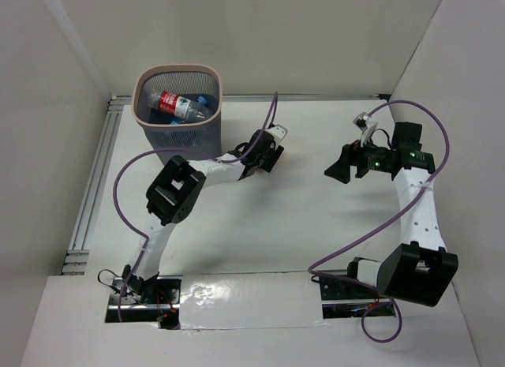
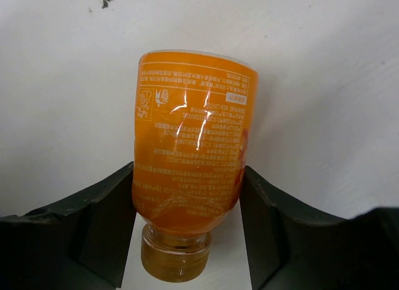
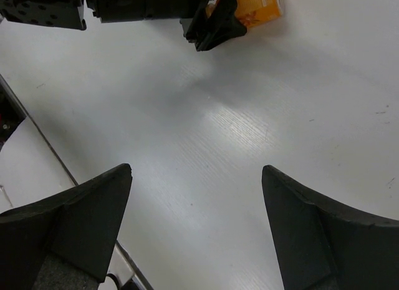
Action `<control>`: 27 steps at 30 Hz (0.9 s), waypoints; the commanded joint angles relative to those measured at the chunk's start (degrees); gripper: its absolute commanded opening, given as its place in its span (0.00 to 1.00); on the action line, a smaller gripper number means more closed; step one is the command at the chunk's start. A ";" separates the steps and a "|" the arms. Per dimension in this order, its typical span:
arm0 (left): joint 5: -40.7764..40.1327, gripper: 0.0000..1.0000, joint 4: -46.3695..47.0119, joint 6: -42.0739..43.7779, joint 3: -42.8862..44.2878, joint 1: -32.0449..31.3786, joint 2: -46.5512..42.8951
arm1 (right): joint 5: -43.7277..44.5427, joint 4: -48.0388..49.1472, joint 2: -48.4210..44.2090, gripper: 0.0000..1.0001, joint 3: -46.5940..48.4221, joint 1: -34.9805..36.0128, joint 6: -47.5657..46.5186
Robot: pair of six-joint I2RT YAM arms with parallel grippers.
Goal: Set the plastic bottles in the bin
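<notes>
A white table (image 1: 316, 225) boxed in by white walls carries the bin (image 1: 178, 67) at its far left corner, a red-labelled bottle (image 1: 175, 105) lying inside. Near the far edge, the left tool (image 1: 271, 151) clamps the orange bottle (image 2: 190, 153); the right tool (image 1: 333, 171) hangs open, empty, toward the right edge

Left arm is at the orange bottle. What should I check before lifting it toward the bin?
1. Orange bottle between the left gripper's fingers: ok, one finger against each side.
2. Grip placement: ok, on the body just past the cap.
3. Bottle off the table: cannot tell.
4. Bin upright, mouth open: ok; the red-labelled bottle inside leaves room.
5. Right gripper out of the way: ok, open, empty, far from the bin.
</notes>
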 commanded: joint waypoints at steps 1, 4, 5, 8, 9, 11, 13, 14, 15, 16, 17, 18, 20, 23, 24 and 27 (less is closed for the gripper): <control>0.75 0.14 -0.98 0.34 1.81 -1.25 -2.47 | -0.28 0.11 -2.23 0.90 -1.00 1.14 0.10; 4.24 0.10 -2.38 1.93 2.94 -2.91 -10.61 | 0.86 1.95 -3.37 0.78 -3.20 1.66 0.10; 5.74 0.10 -3.09 2.54 3.82 -3.62 -12.48 | 0.86 2.48 -3.38 0.64 -3.73 2.19 0.10; 11.10 0.07 -6.25 1.24 9.44 -3.63 -17.93 | 2.26 4.67 -3.38 0.07 -4.96 3.59 1.68; 12.33 0.07 -6.78 0.45 11.02 -3.10 -21.25 | 2.88 5.20 -3.38 0.04 -4.96 3.60 1.68; 14.36 0.07 -6.79 -2.89 14.45 -0.83 -24.26 | 3.58 5.73 -3.38 0.06 -5.48 5.09 2.29; 14.37 0.07 -6.18 -5.34 15.08 2.16 -29.86 | 4.20 6.35 -3.90 0.11 -6.10 5.62 2.29; 13.76 0.07 -6.17 -5.88 15.08 2.18 -29.90 | 4.20 6.35 -3.90 0.11 -6.10 5.62 2.29; 12.88 0.08 -6.17 -5.89 15.08 4.26 -31.12 | 4.81 6.35 -3.90 0.13 -6.10 6.23 2.29; 11.40 0.08 -6.17 -6.50 14.29 5.15 -32.35 | 4.82 6.87 -3.90 0.13 -6.63 6.24 2.29; 8.25 0.08 -6.17 -5.72 13.07 6.90 -34.36 | 5.34 6.87 -3.90 0.15 -6.63 6.24 2.29; 6.48 0.08 -8.00 -5.71 12.45 7.53 -35.25 | 5.34 6.88 -4.43 0.18 -6.63 6.76 2.29; 1.74 0.13 -9.77 -4.05 10.09 9.63 -37.53 | 5.34 6.88 -4.95 0.21 -6.63 6.77 2.29; -0.66 0.13 -11.18 -4.04 5.79 13.06 -39.91 | 5.34 6.88 -4.96 0.27 -6.63 7.29 2.29; -0.66 0.17 -11.18 -4.04 4.54 13.86 -39.92 | 5.87 6.88 -4.96 0.30 -6.63 7.29 2.29; -1.72 0.30 -11.70 -4.65 2.33 16.41 -40.71 | 5.87 6.27 -4.96 0.33 -5.94 7.29 2.29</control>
